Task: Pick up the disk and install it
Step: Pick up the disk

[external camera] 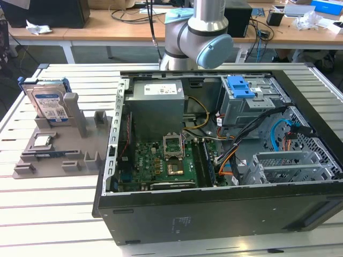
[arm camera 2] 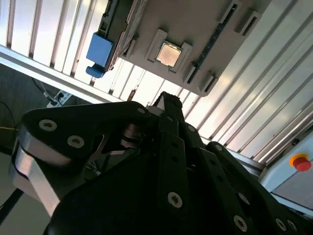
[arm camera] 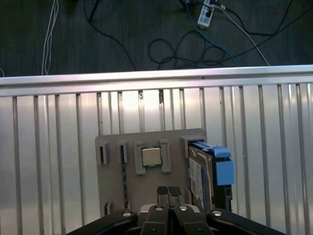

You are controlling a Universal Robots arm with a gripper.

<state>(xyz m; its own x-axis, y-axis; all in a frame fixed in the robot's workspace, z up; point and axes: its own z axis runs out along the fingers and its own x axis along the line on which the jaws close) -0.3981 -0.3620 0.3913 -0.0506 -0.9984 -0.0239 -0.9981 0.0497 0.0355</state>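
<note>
The disk [external camera: 51, 104] stands upright on its edge in a slot of the grey holder plate [external camera: 53, 160], on the slatted table at the exterior view's left. It is silver with a white-and-blue label and a blue carrier. In the first wrist view my gripper [arm camera: 168, 191] hangs above the holder plate [arm camera: 112, 171], fingers shut together with nothing between them, and the disk [arm camera: 201, 177] stands a short way to one side. In the second wrist view the disk's blue carrier [arm camera 2: 100, 53] lies beyond my gripper [arm camera 2: 168, 102].
A small square silver CPU chip [arm camera: 150, 156] sits in a pocket of the holder. The open computer case [external camera: 214, 214] fills the exterior view's right, with a motherboard [external camera: 166, 160], a grey cage with a blue latch [external camera: 239, 87] and cables. The table edge [arm camera: 156, 78] borders dark floor with cords.
</note>
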